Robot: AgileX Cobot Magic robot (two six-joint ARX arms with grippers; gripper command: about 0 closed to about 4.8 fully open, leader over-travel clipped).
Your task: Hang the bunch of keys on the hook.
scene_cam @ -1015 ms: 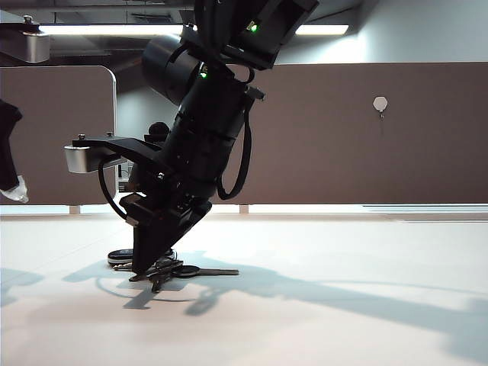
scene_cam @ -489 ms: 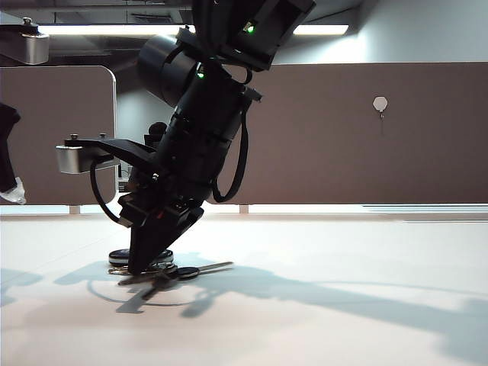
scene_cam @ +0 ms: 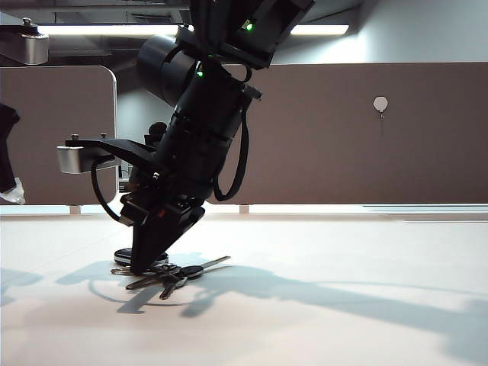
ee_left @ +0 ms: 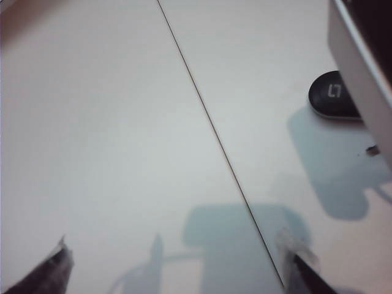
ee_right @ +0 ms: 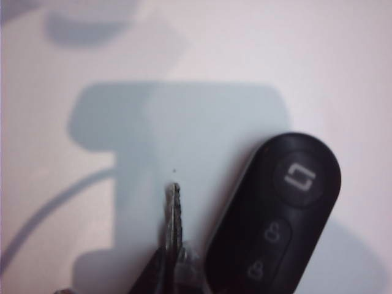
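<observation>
Pinching thin silver metal at the bunch of silver keys (scene_cam: 171, 276) with its glossy black oval fob (ee_right: 275, 214), the right claw (ee_right: 173, 260) is seen clamped together on the matte white worktop (scene_cam: 343, 305), toward its left edge. Only a sliver seems gripped, so a slip on lifting is judged possible. The left claw (ee_left: 177, 266) is held apart nearby. The tiny whitish round-headed hook (scene_cam: 380, 104) is mounted on the brown felt-like panel (scene_cam: 320, 137) behind the far edge.

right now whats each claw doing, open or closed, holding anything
Left claw: open, empty, hanging over bare table.
Right claw: shut down at the bunch of keys on the table; its tips seem pinched on a key, but the grip isn't clearly visible.
</observation>
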